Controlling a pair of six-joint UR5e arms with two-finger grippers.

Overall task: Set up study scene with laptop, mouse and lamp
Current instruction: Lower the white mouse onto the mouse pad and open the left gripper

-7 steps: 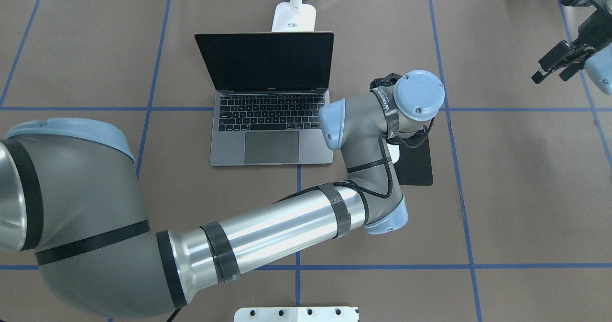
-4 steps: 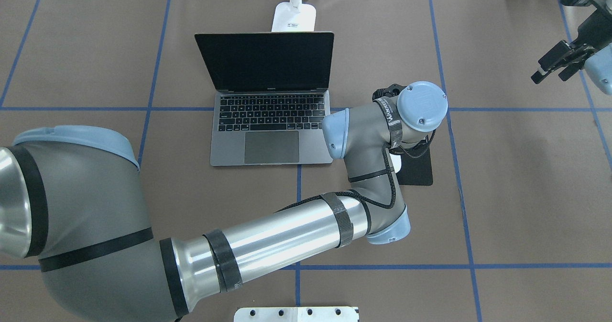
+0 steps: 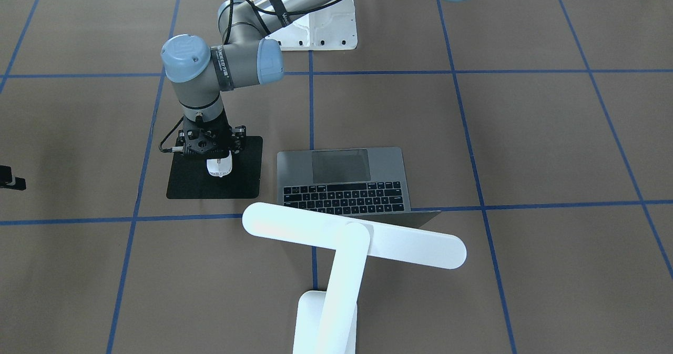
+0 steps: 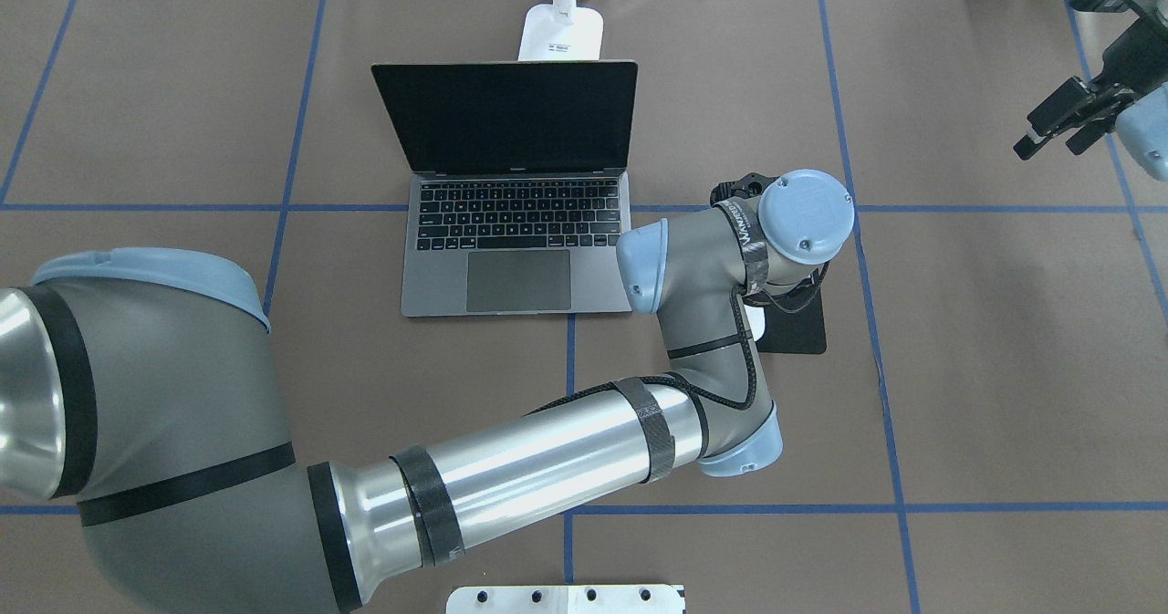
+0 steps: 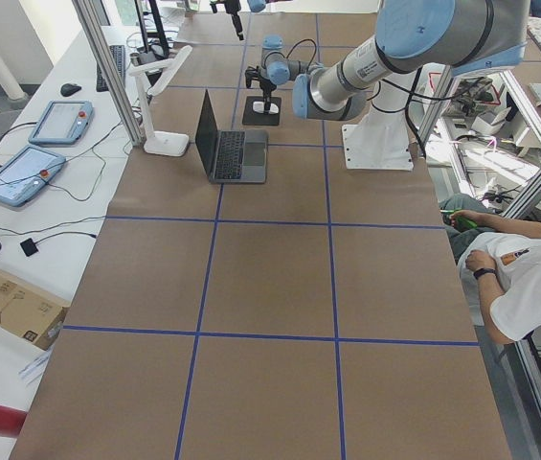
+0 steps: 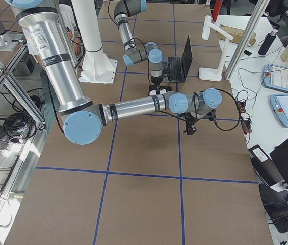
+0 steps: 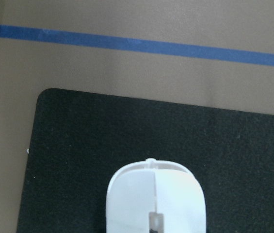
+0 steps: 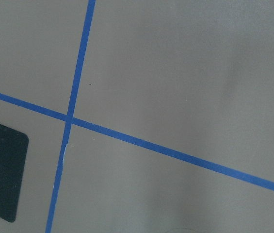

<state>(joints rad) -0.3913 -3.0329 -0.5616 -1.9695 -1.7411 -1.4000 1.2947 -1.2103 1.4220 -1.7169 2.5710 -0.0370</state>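
The open grey laptop [image 4: 517, 249] sits mid-table, with its dark screen facing the robot. Behind it stands the white lamp [image 3: 352, 238], its bar head over the laptop's rear edge. To the laptop's right in the overhead view lies a black mouse pad [image 3: 184, 183]. My left gripper [image 3: 218, 160] points straight down over the pad, shut on the white mouse [image 3: 219, 170]. The left wrist view shows the mouse [image 7: 155, 199] low over the pad. I cannot tell whether it touches. My right gripper [image 4: 1051, 147] hangs open and empty at the far right.
The white bolted pedestal [image 4: 566, 598] stands at the table's near edge. Blue tape lines grid the brown table cover. A seated person [image 5: 529, 278] is beside the table, and tablets [image 5: 31, 172] and cables lie on the side bench.
My left wrist has drawn back toward the robot's base over the pad, and the mouse has moved with it. The right arm has not moved.
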